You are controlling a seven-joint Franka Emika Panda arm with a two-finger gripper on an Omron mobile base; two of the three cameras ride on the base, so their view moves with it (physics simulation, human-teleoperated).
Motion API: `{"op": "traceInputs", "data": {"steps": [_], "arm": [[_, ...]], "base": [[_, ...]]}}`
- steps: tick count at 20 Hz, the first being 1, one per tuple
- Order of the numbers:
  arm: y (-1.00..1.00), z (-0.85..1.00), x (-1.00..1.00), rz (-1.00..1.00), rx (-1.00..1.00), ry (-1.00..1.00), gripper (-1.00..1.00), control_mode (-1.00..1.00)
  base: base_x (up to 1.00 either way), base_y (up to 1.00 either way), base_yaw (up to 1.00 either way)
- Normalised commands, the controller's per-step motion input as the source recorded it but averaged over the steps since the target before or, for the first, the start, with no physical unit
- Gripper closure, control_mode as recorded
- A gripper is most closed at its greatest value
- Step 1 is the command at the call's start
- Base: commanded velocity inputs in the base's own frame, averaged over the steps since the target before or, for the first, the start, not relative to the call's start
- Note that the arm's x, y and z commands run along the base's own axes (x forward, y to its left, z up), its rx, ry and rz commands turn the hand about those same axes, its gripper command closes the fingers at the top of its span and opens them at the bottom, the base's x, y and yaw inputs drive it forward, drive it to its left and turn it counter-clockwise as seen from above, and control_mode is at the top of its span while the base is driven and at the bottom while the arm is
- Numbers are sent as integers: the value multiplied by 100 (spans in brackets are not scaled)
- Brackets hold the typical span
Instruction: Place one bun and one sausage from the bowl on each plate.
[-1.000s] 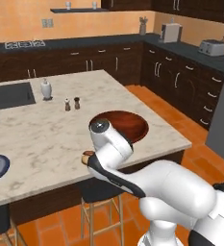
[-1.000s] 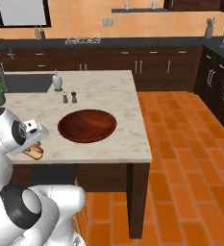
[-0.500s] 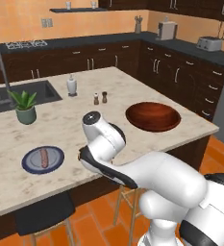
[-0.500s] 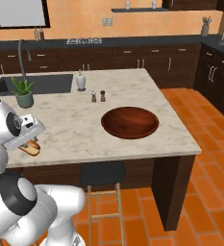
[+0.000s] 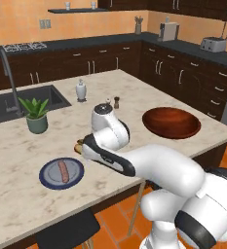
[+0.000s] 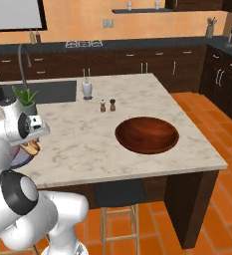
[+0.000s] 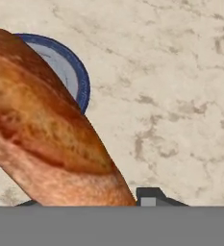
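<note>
My gripper (image 5: 82,146) is shut on a golden-brown bun (image 7: 46,129), which hangs low over the marble island top. In the hand view the bun covers the left half, and one dark fingertip (image 7: 149,196) shows beside it. A blue-rimmed plate (image 5: 50,181) lies just left of the gripper, with a sausage (image 5: 63,171) on it. Its rim (image 7: 83,82) peeks out behind the bun in the hand view. The dark reddish-brown bowl (image 5: 171,121) stands well to the right on the island. From the right base view the bun (image 6: 33,146) sits under the hand, far left of the bowl (image 6: 146,134).
A potted plant (image 5: 35,114) stands beside the sink (image 5: 22,99) behind the plate. A white bottle (image 5: 81,90) and two small shakers (image 5: 112,102) stand mid-island. A dark stool (image 5: 68,231) is tucked under the near edge. Bare marble lies between gripper and bowl.
Both base views have slid left along the island, so the camera moved. The plate with the sausage and the plant came into view. My gripper keeps hold of the bun.
</note>
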Motion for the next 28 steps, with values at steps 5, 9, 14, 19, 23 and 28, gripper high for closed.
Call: {"op": "traceInputs", "data": {"steps": [5, 9, 14, 19, 23, 28], "arm": [[86, -29, 14, -15, 46, 21, 100, -100], [63, -30, 37, -4, 3, 21, 100, -100], [45, -16, 42, -7, -2, 12, 100, -100], [2, -45, 22, -8, 0, 7, 100, -100], [24, -48, 13, -8, 0, 0, 100, -100], [31, -49, 0, -6, 0, -1, -100, -100]], "base": [[0, 0, 0], [0, 0, 0], [0, 0, 0], [0, 0, 0], [0, 0, 0], [0, 0, 0]]}}
